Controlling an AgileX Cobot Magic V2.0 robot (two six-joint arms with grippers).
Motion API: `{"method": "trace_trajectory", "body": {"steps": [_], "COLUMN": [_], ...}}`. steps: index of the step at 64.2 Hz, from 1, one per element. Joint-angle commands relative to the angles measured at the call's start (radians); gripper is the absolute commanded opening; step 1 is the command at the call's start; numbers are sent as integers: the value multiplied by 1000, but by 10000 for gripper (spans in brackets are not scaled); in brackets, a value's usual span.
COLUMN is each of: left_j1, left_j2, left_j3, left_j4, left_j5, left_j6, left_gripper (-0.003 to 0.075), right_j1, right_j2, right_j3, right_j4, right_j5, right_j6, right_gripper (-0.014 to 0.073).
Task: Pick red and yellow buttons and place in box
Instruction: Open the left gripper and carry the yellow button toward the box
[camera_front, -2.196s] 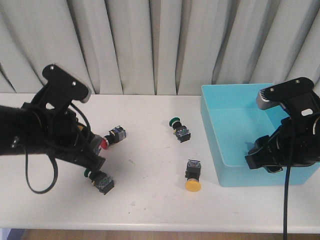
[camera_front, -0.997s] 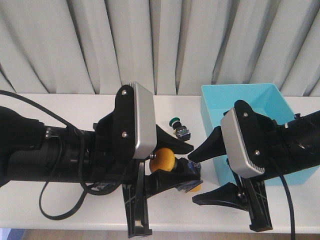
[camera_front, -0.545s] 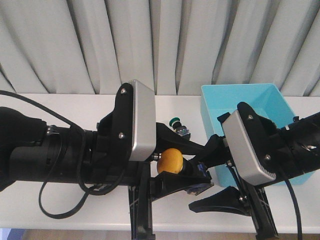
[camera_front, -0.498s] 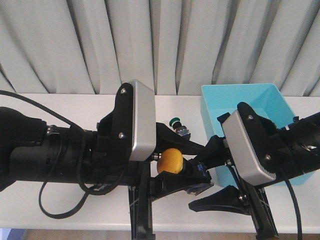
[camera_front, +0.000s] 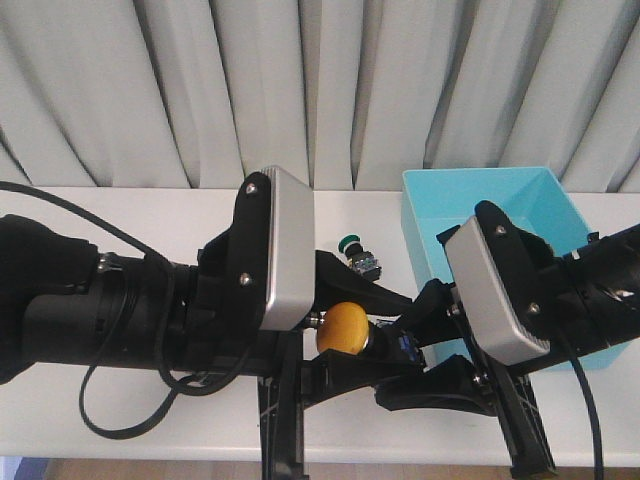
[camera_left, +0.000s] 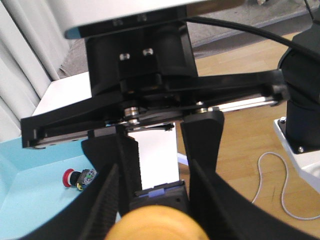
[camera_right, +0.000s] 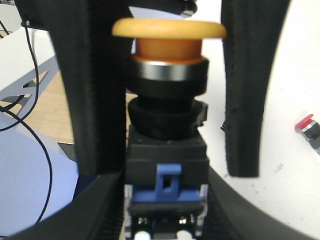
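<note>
Yellow mushroom-capped push-button on a black blocky body (camera_front: 343, 329): held up off the white surface (camera_front: 150, 215), between my two grippers, just left of the light-blue plastic box (camera_front: 480, 190). Long axis runs cap toward my left arm, body toward my right. My left gripper (camera_left: 160, 200) looks clamped on the black body, cap nearest the wrist. My right gripper (camera_right: 167, 100) has its fingers closed on the button, gripping its body too. Both arms reach in level, wrists facing. I judge a handover; right side is nearer the box. A red button (camera_left: 75, 178) already lies inside.
</note>
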Motion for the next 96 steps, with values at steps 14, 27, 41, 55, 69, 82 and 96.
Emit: {"method": "trace_trajectory", "body": {"steps": [14, 27, 41, 55, 69, 82, 96], "left_j1": [-2, -2, -1, -1, 13, 31, 31], "left_j2": [-27, -27, -26, -19, -19, -19, -19], "left_j3": [-24, -24, -24, -24, -23, -23, -23], "left_j4": [-44, -42, 74, 337, 714, 867, 873], "left_j5": [17, 4, -54, -189, -274, -260, -251], "left_j6": [8, -22, -107, -342, -657, -812, -814], "left_gripper": [505, 635, 624, 607, 589, 586, 586], "right_j1": [0, 0, -2, -2, -11, -127, -233], "right_j2": [-21, -21, -21, -21, -18, 50, 277], "right_j3": [-23, -23, -23, -23, -23, -26, -166], "right_j4": [49, 46, 9, -160, -485, -744, -873], "right_j5": [-11, -25, -36, -132, -394, -599, -497], "right_j6": [40, 41, 55, 202, 727, 1402, 1607], "right_gripper": [209, 209, 209, 209, 211, 216, 230]}}
